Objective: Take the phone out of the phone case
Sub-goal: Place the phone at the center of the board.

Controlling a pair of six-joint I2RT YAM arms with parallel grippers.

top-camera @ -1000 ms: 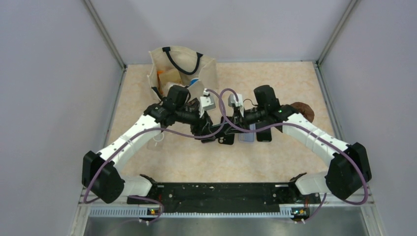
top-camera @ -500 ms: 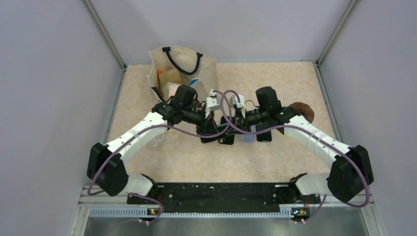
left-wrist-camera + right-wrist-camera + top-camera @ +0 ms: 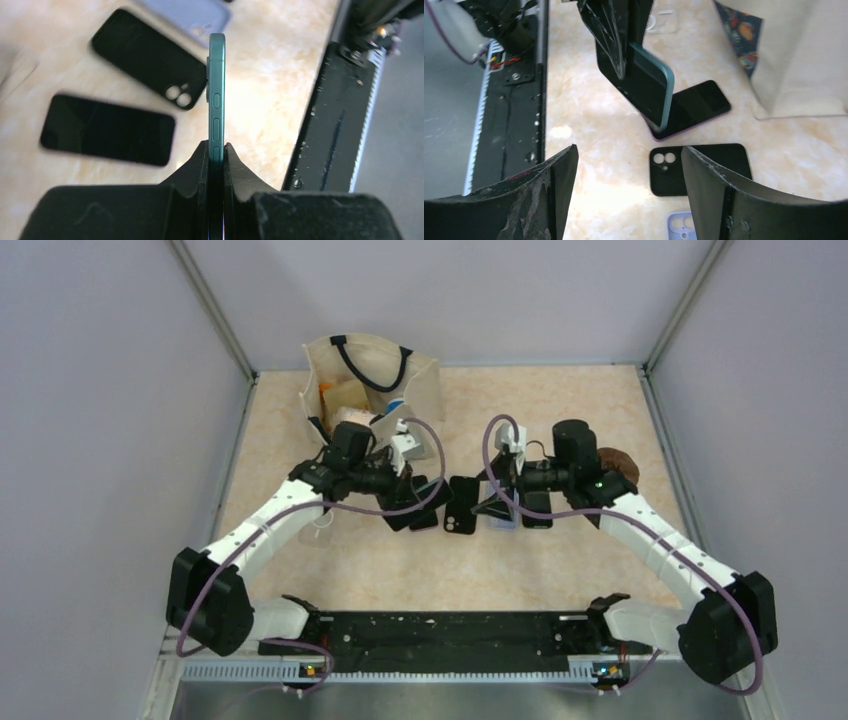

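- Teal phone [image 3: 216,90]: bare, held on edge above the table [image 3: 265,90], clamped between the left gripper [image 3: 216,150] fingers.
- Black case [image 3: 709,167]: flat on the table, empty, table showing through its lens holes, apart from the phone.
- Right gripper [image 3: 629,162]: jaws apart, holding nothing.
- Progress: removal looks done; perhaps only setting the phone down is left.

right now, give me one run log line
left claw: shut on slim teal phone, edge-on | right claw: open, empty | black phone case with camera cutout: lying flat, untouched
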